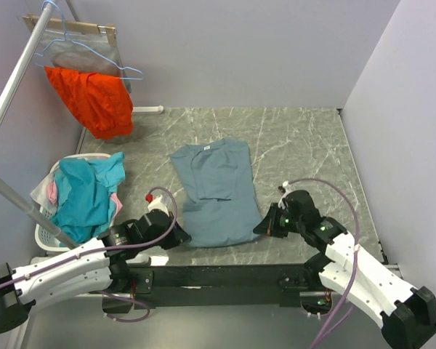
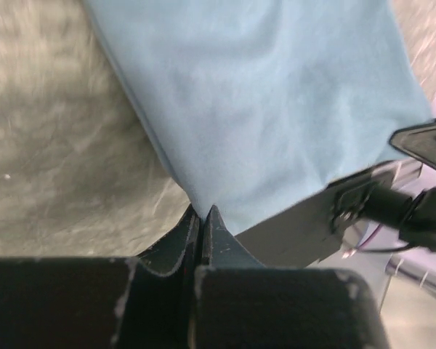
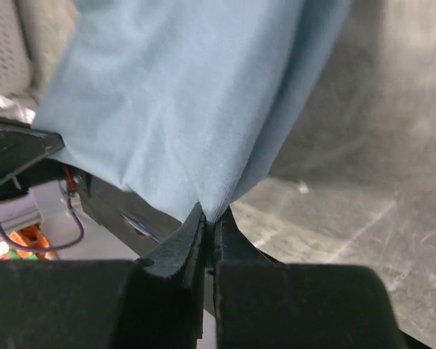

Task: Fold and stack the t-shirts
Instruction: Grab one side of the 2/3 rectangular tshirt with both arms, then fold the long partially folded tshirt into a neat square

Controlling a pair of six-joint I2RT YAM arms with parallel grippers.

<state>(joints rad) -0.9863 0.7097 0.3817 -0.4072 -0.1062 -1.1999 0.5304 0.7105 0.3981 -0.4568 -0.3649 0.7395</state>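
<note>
A slate-blue t-shirt [image 1: 216, 190] is in the middle of the table, its near hem held up off the table, sleeves folded in, its white neck label at the far end. My left gripper [image 1: 180, 238] is shut on the shirt's near left hem corner. In the left wrist view the cloth [image 2: 269, 109] runs into the closed gripper [image 2: 203, 212]. My right gripper [image 1: 264, 227] is shut on the near right hem corner. In the right wrist view the cloth [image 3: 182, 102] is pinched in the gripper [image 3: 212, 217].
A white laundry basket [image 1: 46, 234] with teal and pink clothes stands at the left. An orange garment [image 1: 94, 100] hangs on a rack at the back left, beside blue hangers [image 1: 87, 52]. Walls close the back and right.
</note>
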